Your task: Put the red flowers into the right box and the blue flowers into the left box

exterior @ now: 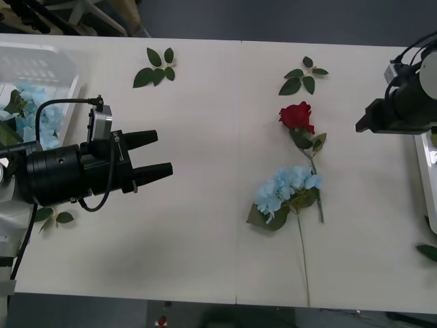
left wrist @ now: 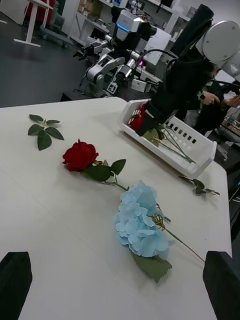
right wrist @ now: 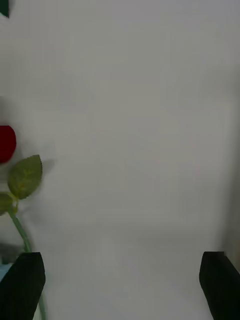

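The red flower (exterior: 296, 116) lies nearer the right pincer (right wrist: 120, 285) (spread, nothing held), stem running back toward the robot.

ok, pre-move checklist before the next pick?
1. Left gripper open, empty: ok.
2. Right gripper open, empty: ok.
3. Flowers left on table: a rose and a blue flower, so sorting not done: not ok.
4. Rose separate from blue flower: the blue head lies over the rose stem: not ok.
5. Left box holds blue flowers: ok.
6. Right box holds red flowers: ok.
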You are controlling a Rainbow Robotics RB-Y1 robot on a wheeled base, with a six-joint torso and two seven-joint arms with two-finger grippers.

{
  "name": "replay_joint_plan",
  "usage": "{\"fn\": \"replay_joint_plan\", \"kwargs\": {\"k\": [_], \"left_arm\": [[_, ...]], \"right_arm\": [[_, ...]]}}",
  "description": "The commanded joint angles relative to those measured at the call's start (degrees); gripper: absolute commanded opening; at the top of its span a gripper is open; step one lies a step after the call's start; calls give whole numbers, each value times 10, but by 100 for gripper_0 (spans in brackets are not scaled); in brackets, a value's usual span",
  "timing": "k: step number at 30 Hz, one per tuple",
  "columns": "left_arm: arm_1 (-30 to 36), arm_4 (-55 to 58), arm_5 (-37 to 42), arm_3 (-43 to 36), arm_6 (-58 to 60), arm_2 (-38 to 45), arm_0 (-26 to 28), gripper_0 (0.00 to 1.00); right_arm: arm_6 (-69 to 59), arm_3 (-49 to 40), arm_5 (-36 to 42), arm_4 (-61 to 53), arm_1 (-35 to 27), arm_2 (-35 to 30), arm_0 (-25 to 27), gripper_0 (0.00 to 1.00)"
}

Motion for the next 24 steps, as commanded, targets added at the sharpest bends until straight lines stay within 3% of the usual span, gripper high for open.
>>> {"fn": "replay_joint_plan", "kwargs": {"k": [1, 24], "left_arm": [[11, 6, 3, -7, -21, 10, -10, 100], [11, 6, 3, -7, -21, 10, -10, 100]], "right_arm": [[-35, -18, -26, -7, 22, 27, -29, 91], [-16, -7, -111, 23, 88, 117, -38, 91]]}}
